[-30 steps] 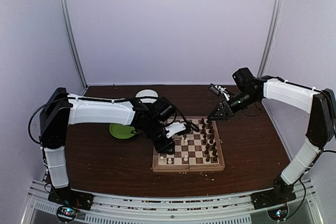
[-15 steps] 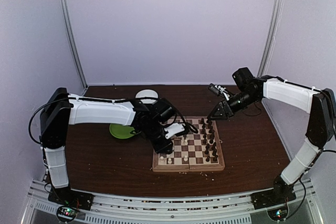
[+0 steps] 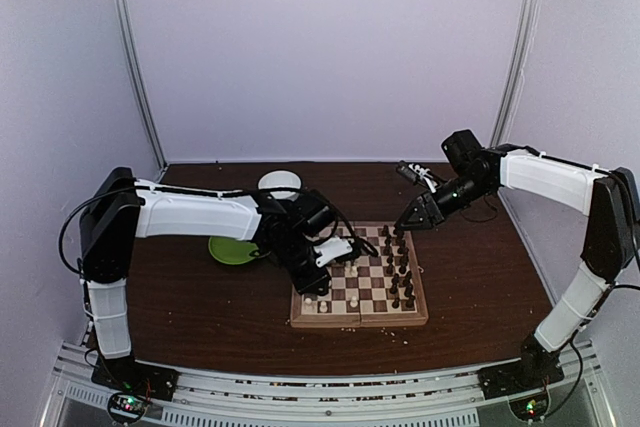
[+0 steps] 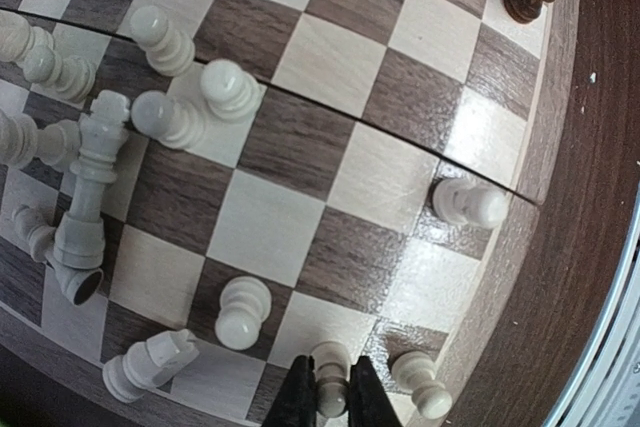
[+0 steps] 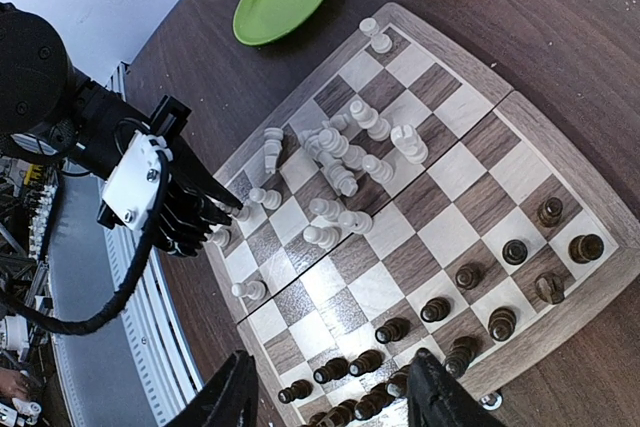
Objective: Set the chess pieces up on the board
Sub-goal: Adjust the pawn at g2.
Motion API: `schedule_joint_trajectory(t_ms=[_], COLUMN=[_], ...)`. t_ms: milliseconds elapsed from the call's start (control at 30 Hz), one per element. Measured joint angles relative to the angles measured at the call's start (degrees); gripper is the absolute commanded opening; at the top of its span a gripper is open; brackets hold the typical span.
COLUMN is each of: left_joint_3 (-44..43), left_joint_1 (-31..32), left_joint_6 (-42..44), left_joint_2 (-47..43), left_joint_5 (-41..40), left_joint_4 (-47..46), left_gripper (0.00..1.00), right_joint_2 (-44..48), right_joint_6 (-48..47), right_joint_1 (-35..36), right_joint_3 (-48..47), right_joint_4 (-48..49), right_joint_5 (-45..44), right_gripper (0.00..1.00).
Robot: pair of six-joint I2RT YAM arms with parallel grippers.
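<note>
The board (image 4: 300, 147) fills the left wrist view. My left gripper (image 4: 331, 387) is shut on a cream-white pawn (image 4: 331, 357) near the board's corner, with its black fingers (image 4: 300, 399) either side of the stem. Other white chess pieces (image 4: 180, 107) stand or lie in a loose cluster, one tall piece (image 4: 88, 187) on its side. Dark pieces (image 5: 480, 297) stand in rows on the opposite side of the board (image 5: 470, 177). My right gripper (image 5: 335, 387) hovers open above those rows with nothing between its fingers. From above, the left gripper (image 3: 335, 250) is over the board's (image 3: 360, 319) left side and the right gripper (image 3: 410, 217) is over its far right corner.
A round green plate (image 3: 232, 249) lies on the dark table left of the board, and a white bowl (image 3: 279, 183) sits behind it. Pale crumbs dot the table in front of the board. The left arm stretches low across the plate side.
The left gripper's jaws have closed onto the white pawn and the wrist has shifted slightly. The right arm has stayed where it was.
</note>
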State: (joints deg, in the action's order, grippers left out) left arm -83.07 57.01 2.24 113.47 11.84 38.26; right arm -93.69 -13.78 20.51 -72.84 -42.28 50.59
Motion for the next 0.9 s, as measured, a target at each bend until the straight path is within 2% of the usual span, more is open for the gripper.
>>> schedule_joint_trajectory(t_ms=[400, 600, 900], left_joint_3=[-1.51, -1.62, -1.62], left_joint_1=[0.11, 0.28, 0.52], left_joint_6=[0.04, 0.02, -0.22], left_joint_2=[1.01, 1.09, 0.59], left_joint_5=[0.39, 0.33, -0.46], left_joint_4=[0.48, 0.70, 0.90], left_gripper=[0.05, 0.21, 0.31], right_joint_2=[-0.20, -0.31, -0.31], right_joint_6=[0.00, 0.00, 0.00], right_joint_1=[0.00, 0.00, 0.00], right_joint_3=[-0.09, -0.09, -0.09], right_joint_4=[-0.11, -0.28, -0.37], right_joint_5=[0.00, 0.00, 0.04], right_gripper=[0.51, 0.51, 0.51])
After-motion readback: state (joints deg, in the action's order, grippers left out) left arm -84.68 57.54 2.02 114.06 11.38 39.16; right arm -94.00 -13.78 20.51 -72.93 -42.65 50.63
